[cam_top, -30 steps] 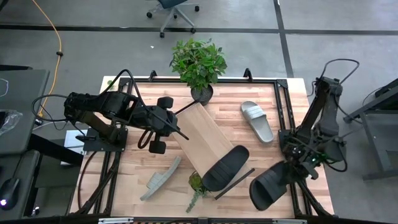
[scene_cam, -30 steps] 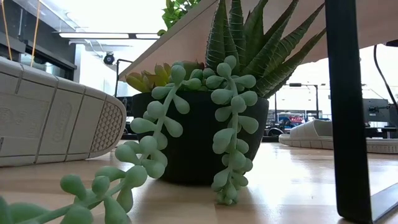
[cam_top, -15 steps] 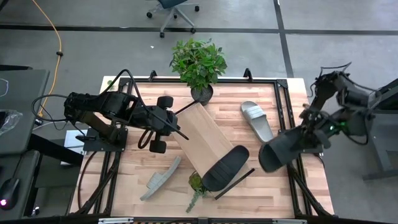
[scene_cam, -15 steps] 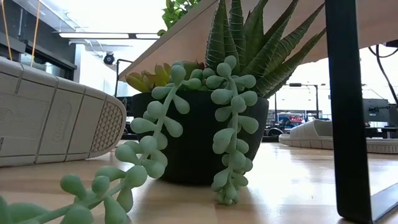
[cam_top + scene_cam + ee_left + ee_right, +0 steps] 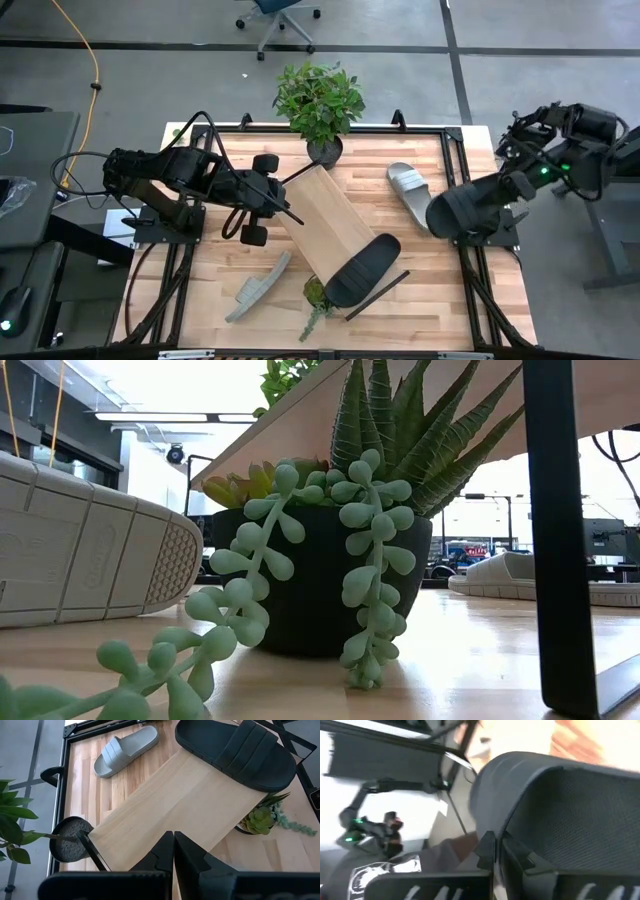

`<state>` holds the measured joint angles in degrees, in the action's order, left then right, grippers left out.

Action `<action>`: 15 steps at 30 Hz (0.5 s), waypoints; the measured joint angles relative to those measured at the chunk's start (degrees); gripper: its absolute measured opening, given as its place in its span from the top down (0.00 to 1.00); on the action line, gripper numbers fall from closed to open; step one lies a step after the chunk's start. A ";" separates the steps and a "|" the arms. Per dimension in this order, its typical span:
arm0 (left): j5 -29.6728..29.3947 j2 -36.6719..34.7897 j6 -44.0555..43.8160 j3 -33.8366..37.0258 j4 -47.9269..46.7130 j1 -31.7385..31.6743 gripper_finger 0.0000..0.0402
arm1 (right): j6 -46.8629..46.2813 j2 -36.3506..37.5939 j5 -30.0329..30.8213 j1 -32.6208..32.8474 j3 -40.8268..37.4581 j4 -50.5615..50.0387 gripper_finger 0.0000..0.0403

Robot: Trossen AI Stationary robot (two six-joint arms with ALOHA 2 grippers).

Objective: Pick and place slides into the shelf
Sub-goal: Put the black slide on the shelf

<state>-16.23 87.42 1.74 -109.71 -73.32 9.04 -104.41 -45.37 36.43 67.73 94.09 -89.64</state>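
The shelf point(image 5: 322, 215), a light-wood board with thin dark frame bars, lies slantwise mid-table. One black slide point(image 5: 362, 270) rests on the shelf's near end. A grey slide point(image 5: 413, 193) lies flat on the table at the far right. Another grey slide point(image 5: 258, 285) stands on its side near the front left. My left gripper point(image 5: 293, 214) is shut in the air above the board, near its far-left end. My right gripper point(image 5: 512, 188) is shut on the second black slide point(image 5: 468, 210), above the table's right edge. My left gripper has its shut fingertips point(image 5: 173, 840) above the board, slanting down from the table's left. They touch nothing. My right gripper pinches a thin curved edge point(image 5: 485, 827) of the black slide between its two fingers, at the slide's right end. Strap or sole rim, I cannot tell. The slide is lifted clear and juts from the fingers toward the table's left.
A leafy potted plant point(image 5: 320, 100) stands at the far edge. A small succulent pot point(image 5: 315, 293) sits under the shelf's near end, filling the low view point(image 5: 320, 560). A dark shelf leg point(image 5: 555, 540) stands beside it. Bare tabletop lies at the near right.
My right gripper has risen from the near right corner and gone toward the far edge along the table's right side, tipping up as it went. The black slide has come with it, lifted higher, and now hangs beside the grey slide.
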 joint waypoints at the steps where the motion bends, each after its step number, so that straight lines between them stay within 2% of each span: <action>1: 0.00 0.00 0.00 -0.01 0.00 -0.01 0.99 | 0.30 -0.27 1.47 -0.32 0.96 -0.23 1.00; 7: 0.02 0.00 0.00 0.00 0.09 0.00 0.99 | 4.61 -1.68 4.89 -2.69 4.91 -0.38 1.00; 15: 0.00 0.00 0.03 -0.01 0.47 0.00 0.99 | 8.09 -5.15 5.04 -5.29 10.43 -0.38 1.00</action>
<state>-16.23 87.42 1.77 -109.72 -72.85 9.04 -96.32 -50.52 41.47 62.44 104.51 -90.02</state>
